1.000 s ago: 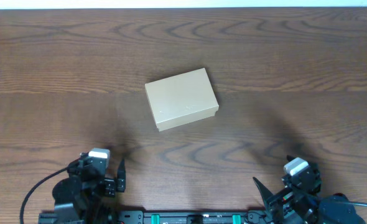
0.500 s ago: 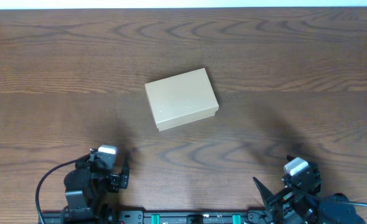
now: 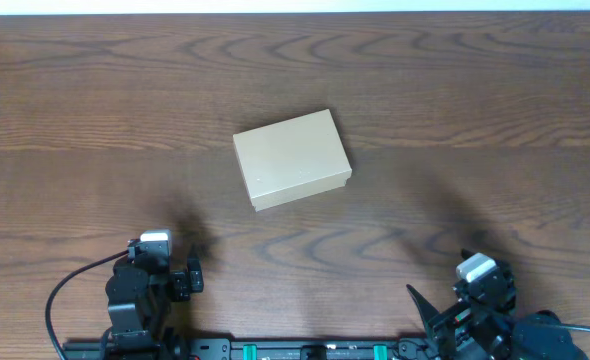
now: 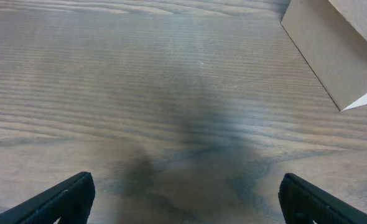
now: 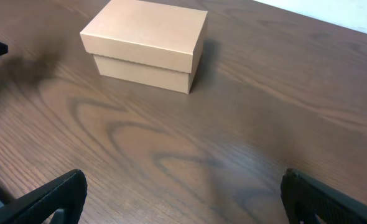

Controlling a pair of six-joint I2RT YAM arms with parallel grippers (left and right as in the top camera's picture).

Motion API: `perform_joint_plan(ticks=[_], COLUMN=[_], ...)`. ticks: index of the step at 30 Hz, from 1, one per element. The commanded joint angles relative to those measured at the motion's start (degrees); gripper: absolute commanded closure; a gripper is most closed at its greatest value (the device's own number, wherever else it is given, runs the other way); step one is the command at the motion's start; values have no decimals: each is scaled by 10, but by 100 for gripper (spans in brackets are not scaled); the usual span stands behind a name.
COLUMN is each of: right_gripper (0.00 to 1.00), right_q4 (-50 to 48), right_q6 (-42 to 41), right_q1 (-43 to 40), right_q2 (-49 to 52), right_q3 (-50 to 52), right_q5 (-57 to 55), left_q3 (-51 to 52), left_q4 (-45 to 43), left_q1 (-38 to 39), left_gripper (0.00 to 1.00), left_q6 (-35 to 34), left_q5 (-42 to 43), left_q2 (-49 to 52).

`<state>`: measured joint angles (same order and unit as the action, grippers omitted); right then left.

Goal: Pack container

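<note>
The container (image 3: 292,158) is a small tan cardboard box with its lid shut, lying in the middle of the wooden table. It also shows in the right wrist view (image 5: 146,43) at the upper left, and its corner shows at the upper right of the left wrist view (image 4: 336,43). My left gripper (image 4: 185,199) is open and empty near the table's front edge at the left (image 3: 180,278). My right gripper (image 5: 183,199) is open and empty near the front edge at the right (image 3: 445,310). Both are well apart from the container.
The brown wooden table (image 3: 455,120) fills the views. A black cable (image 3: 60,300) loops beside the left arm at the front left. The arms' base rail (image 3: 305,350) runs along the front edge.
The left arm has shifted a little at the front left, first right then back left and lower. The right arm and the container have not moved.
</note>
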<state>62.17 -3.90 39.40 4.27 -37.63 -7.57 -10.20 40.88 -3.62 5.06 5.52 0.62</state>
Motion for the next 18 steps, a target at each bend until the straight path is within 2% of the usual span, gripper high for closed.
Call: perform_joint_plan(ticks=[1, 13, 18], right_gripper=[1, 1, 1], right_q4=[1, 0, -12], right_q6=[-8, -3, 45], right_q1=[0, -7, -113], right_q2=[-2, -2, -2], right_q3=[3, 3, 25], right_q5=[-8, -22, -29], left_q3=[9, 9, 9], left_q4=[0, 0, 0], left_q1=[3, 3, 3], left_gripper=[5, 5, 5], left_q6=[-10, -10, -10], left_q5=[-11, -11, -11], left_q2=[-4, -4, -4])
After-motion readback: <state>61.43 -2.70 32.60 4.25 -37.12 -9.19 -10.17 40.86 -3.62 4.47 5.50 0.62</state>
